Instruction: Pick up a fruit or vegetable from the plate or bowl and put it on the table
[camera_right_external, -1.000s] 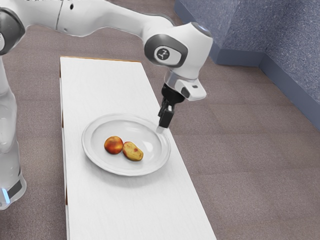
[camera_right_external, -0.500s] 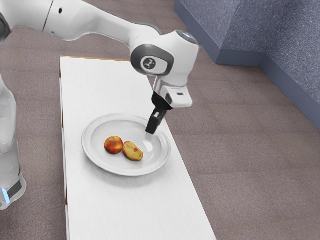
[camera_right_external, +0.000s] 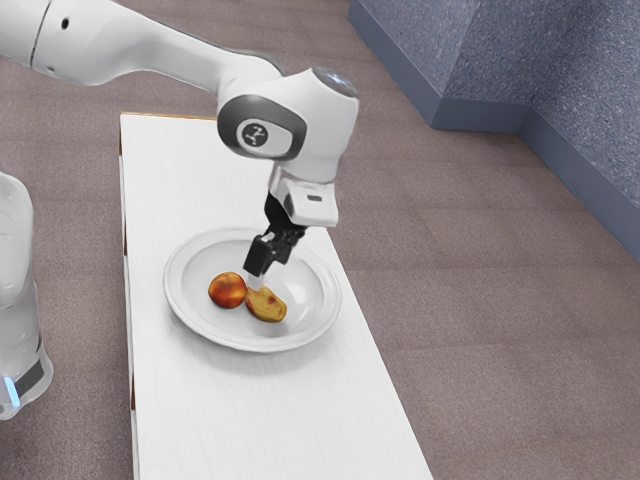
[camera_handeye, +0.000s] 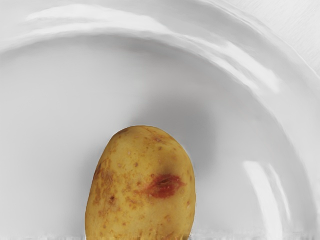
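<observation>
So the gripper (camera_right_external: 256, 283) has swung in across the plate (camera_right_external: 260, 345) and is now right by the potato (camera_right_external: 268, 305), which hasn't budged just under it. Can't tell how open it is or if it's gripping anything. The reddish fruit (camera_right_external: 227, 291) stayed put beside it, toward the exterior view's left.

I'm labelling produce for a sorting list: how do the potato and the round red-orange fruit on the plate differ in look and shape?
The potato is yellow-tan with brown specks and a red blemish; the fruit is mottled red and orange. The potato is elongated, whereas the fruit is nearly round. Both lie on the white plate.
</observation>
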